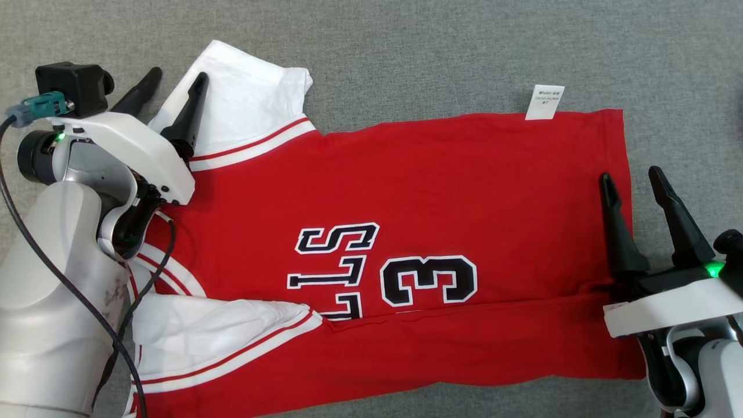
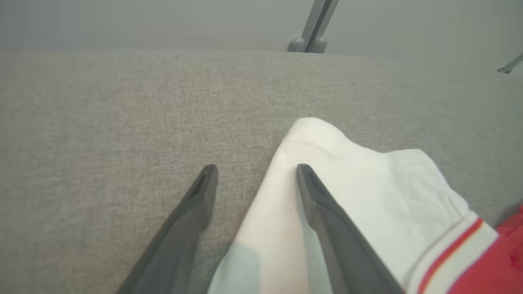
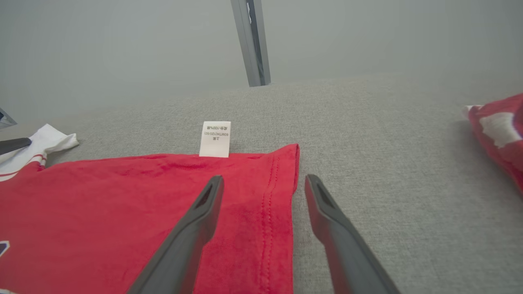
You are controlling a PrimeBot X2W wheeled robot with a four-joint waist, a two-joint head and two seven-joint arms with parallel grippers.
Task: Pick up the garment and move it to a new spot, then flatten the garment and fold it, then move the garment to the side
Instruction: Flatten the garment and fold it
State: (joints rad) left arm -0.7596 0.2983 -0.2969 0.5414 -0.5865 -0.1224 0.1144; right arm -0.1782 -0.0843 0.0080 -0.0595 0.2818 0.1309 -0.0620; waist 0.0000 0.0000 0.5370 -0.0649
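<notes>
Pale left forearm (image 1: 52, 302) low in the head view; both end effectors stand open over a red shirt (image 1: 406, 174) spread on the grey bench (image 1: 464, 52).
The left end effector (image 1: 179, 72) has its fingers apart and holds nothing, straddling the edge of the far white sleeve (image 1: 244, 98): one finger over the sleeve, the other over bare bench. The right end effector (image 1: 631, 173) is likewise spread and empty, straddling the hem (image 3: 282, 192) at the shirt's other end. The shirt lies across the middle of the bench, its near long edge folded up over part of the black-and-white print (image 1: 429, 280), with the near sleeve (image 1: 220, 331) on top. A white label (image 1: 544, 102) juts from the far edge. Another red-and-white cloth (image 3: 498, 130) lies well apart from the hem.
</notes>
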